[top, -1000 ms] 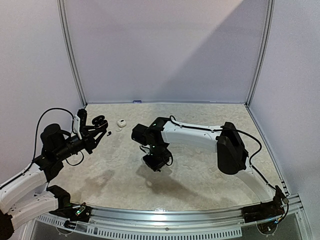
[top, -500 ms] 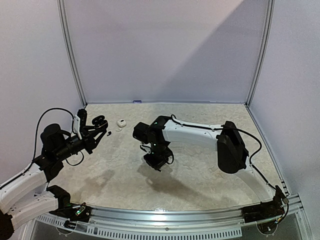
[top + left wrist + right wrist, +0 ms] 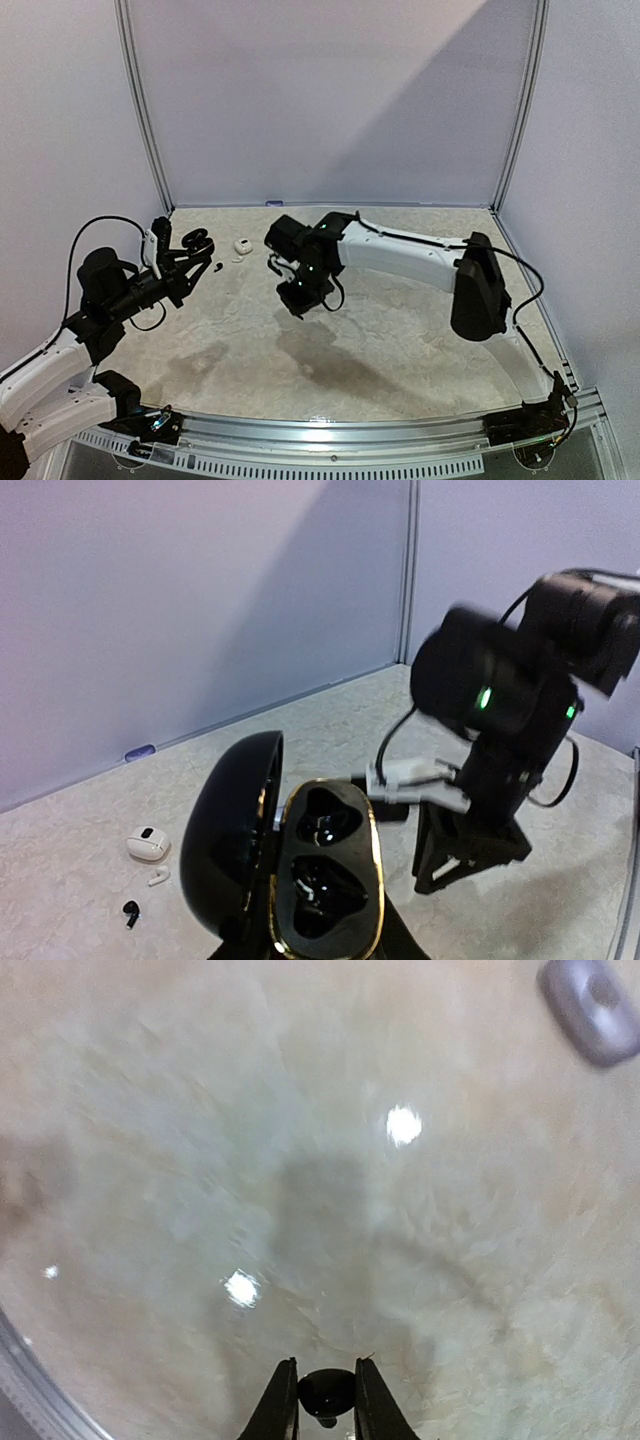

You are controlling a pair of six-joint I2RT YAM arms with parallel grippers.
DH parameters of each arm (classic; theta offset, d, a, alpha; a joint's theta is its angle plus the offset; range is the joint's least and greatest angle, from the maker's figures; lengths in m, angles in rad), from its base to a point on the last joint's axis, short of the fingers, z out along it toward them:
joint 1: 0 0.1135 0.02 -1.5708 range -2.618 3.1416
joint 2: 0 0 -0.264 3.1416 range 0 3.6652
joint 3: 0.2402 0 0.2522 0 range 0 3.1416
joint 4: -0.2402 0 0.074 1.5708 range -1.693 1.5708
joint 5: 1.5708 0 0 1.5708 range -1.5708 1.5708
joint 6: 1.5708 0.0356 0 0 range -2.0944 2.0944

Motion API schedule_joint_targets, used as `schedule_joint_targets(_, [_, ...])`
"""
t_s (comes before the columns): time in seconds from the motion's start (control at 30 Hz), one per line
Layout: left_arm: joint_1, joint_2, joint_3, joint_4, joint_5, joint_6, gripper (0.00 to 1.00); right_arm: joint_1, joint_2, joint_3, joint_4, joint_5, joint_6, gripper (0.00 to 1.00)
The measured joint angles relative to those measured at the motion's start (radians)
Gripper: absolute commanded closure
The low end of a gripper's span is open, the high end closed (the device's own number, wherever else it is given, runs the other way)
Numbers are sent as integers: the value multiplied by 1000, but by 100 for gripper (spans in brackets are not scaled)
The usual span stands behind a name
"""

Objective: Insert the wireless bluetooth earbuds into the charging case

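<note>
Top external view of two robot arms over a pale marbled table [image 3: 400, 340]: the left gripper [image 3: 193, 252] holds a black charging case [image 3: 322, 860] up off the surface at the left, and the right gripper [image 3: 302, 296] hangs above the middle, well apart from it. The step in hand looks like carrying one bud across to the case. To do it well, the right arm should come in from above the open wells, turn the bud so its stem matches the hollow, lower slowly, and release only once the bud is seated; the left arm should keep the case level with its lid tipped back. In the right wrist view the narrow fingers [image 3: 283, 1400] are nearly together, pinching a small black earbud [image 3: 328, 1392] clear of the table, with a blurred grey rounded object [image 3: 590, 1005] lying farther off. In the left wrist view the case is gripped firmly, gold-rimmed tray facing up; whether either well is filled cannot be told. A white case [image 3: 148, 843], a white bud [image 3: 158, 877] and a loose black bud [image 3: 130, 912] lie on the table beyond.
</note>
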Motion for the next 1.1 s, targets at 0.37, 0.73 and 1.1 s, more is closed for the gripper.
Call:
schedule_joint_targets(0.37, [-52,-46,62,2,-115,104,100,34,-457,-158,786,-43,-55,100])
schedule_joint_targets(0.73, [-104,12,114,63,-215,140,100,124,-340,-158,1221,-137,-120,100])
schedule_joint_targets(1.1, [-105,42,131,103,-200,109,100,132,-280,-158,1305,-147,-141,100])
